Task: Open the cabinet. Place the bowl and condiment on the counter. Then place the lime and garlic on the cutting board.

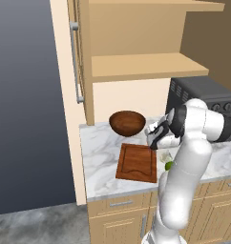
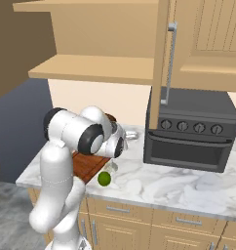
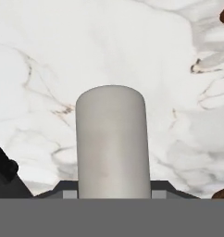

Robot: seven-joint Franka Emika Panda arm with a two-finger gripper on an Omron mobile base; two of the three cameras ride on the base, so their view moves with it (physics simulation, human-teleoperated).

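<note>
The hand view is showing the tool [image 3: 113,195] pinching the small grey round shaker bottle [image 3: 113,143] over the white marble bench [image 3: 63,55]; the right base view is showing a small green ball-shaped lime [image 2: 104,178].

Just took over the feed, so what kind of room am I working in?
A kitchen, rendered: a marble counter over wooden drawers, an open wall cabinet, and a dark oven on the counter.

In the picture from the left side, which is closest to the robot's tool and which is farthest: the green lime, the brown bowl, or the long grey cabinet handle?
Nearest first from the tool:
1. The small bright green lime, just below it on the white marble counter, beside the flat reddish-brown wooden cutting board.
2. The round dark reddish-brown wooden bowl, to its left, towards the wall.
3. The long grey bar handle, high up on the far left.
</note>
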